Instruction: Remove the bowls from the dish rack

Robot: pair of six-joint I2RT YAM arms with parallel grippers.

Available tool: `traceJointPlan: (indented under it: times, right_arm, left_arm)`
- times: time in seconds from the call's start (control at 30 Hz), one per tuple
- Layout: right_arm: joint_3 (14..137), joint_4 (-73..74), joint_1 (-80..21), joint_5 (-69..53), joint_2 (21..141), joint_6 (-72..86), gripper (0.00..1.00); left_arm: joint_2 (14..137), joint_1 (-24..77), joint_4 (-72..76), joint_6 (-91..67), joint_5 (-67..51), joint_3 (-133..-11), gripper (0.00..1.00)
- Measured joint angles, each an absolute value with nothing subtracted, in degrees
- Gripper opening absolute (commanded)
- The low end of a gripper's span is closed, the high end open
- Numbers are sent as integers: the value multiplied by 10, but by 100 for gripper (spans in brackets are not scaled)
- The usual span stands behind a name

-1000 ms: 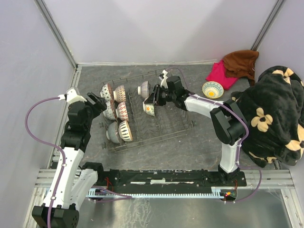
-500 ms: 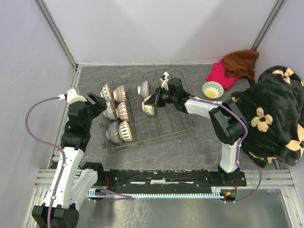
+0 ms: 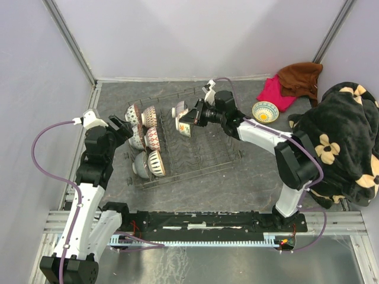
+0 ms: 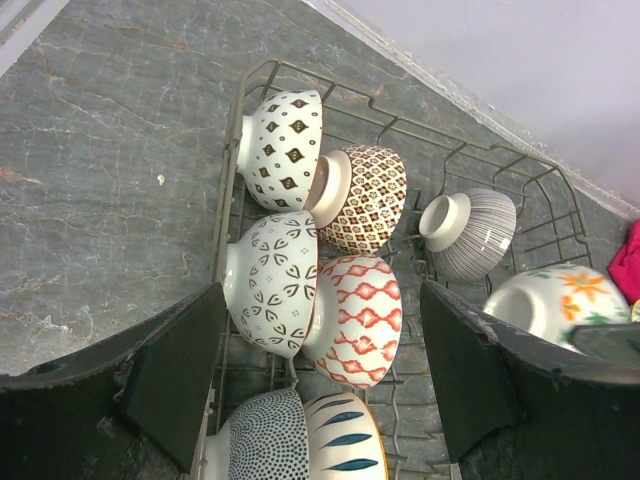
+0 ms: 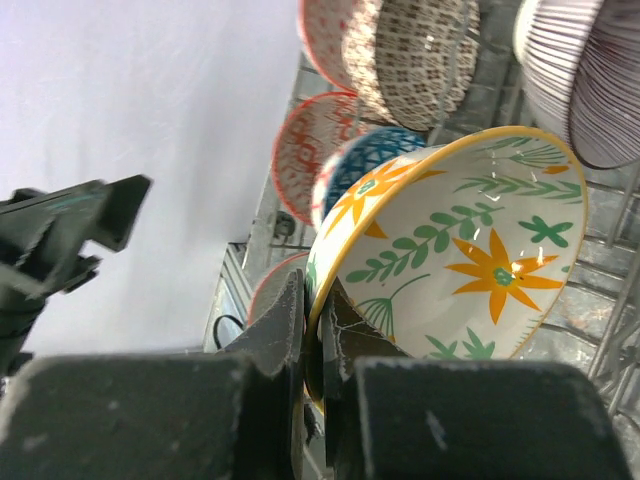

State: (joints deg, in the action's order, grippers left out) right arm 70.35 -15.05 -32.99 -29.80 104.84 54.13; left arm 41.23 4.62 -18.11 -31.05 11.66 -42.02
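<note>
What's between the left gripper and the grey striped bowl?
Racked bowls, paired on their sides, fill that stretch; clearest in the left wrist view.

A robot test cell rather than a real kitchen. Plain pale panels (image 3: 207,35) on metal posts (image 3: 67,38) box in a grey stone-look worktop (image 3: 249,183). The left arm (image 3: 89,174) and right arm (image 3: 260,133) are bolted to an aluminium rail (image 3: 337,223). The dish rack (image 3: 201,157), bowls (image 3: 153,139) and heaped cloths (image 3: 275,92) serve as props.

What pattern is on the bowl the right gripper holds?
Bowl: orange flowers, green leaves; right wrist view.
</note>
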Motion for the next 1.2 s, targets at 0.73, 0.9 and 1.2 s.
traceJointPlan:
  times: [0.73,0.9,1.2]
  right_arm:
    - [1263,495,-246,158,1111,150,1]
    - [1265,575,-208,238,1203,115,1]
    - [1250,611,-173,294,1237,87,1]
  left_arm:
    - [409,46,-183,-311,116,-420,85]
    - [410,46,-183,-310,116,-420,85]
    - [420,46,-183,-311,116,-420,85]
